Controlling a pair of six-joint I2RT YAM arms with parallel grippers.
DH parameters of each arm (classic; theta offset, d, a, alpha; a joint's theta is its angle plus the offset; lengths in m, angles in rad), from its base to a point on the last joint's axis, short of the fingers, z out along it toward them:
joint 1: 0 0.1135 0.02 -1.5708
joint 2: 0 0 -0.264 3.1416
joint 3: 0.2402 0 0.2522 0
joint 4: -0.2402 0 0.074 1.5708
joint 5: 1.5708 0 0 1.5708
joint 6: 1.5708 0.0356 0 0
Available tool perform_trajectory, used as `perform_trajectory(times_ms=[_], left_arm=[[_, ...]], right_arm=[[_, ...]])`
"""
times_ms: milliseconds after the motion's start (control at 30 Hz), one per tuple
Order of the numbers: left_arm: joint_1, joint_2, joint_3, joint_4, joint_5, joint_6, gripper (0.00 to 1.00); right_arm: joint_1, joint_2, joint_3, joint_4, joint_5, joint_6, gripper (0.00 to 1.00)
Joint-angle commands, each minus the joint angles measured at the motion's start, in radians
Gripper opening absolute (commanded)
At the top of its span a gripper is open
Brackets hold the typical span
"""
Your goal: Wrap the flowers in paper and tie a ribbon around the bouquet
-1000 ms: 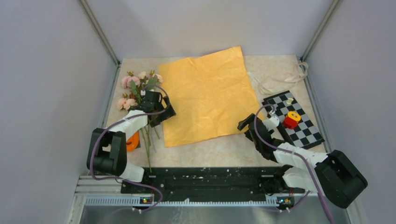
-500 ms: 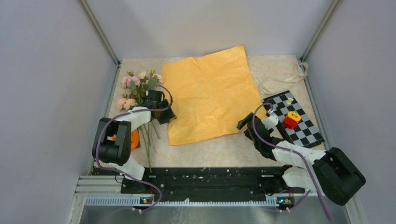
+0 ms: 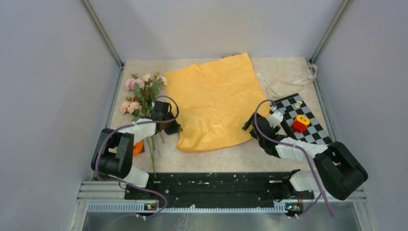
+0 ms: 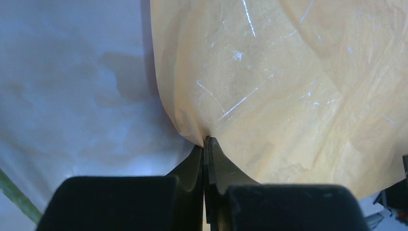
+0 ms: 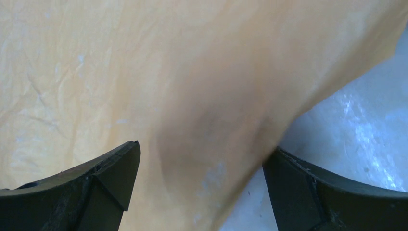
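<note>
Positioning of the paper [image 3: 216,103] looks to be the step in hand: the left claw [image 4: 207,144] is clamped on one corner right at its tips, the right claw [image 5: 201,159] gapes around the opposite corner and probably needs to close next, while the flowers [image 3: 142,94] lie just beside the left claw.

We see the crinkled orange paper [image 5: 192,86] filling most of the frame. Its lower edge dips between our right end effector's [image 5: 202,156] wide-spread black fingers [image 5: 96,185], with pale table [image 5: 365,120] at right.

Flowers [image 3: 144,90] partly behind left arm [image 3: 140,127]
</note>
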Motion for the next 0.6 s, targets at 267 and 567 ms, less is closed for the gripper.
perform_trajectory(times_ms=[267, 567], left_arm=[[-0.366, -0.332, -0.273, -0.104, -0.312, -0.483, 0.0], [-0.509, -0.44, -0.346, -0.086, -0.408, -0.646, 0.03]], right_arm=[[-0.142, 0.206, 0.219, -0.004, -0.077, -0.225, 0.98], [-0.162, 0.392, 0.393, 0.033, -0.093, -0.353, 0.97]])
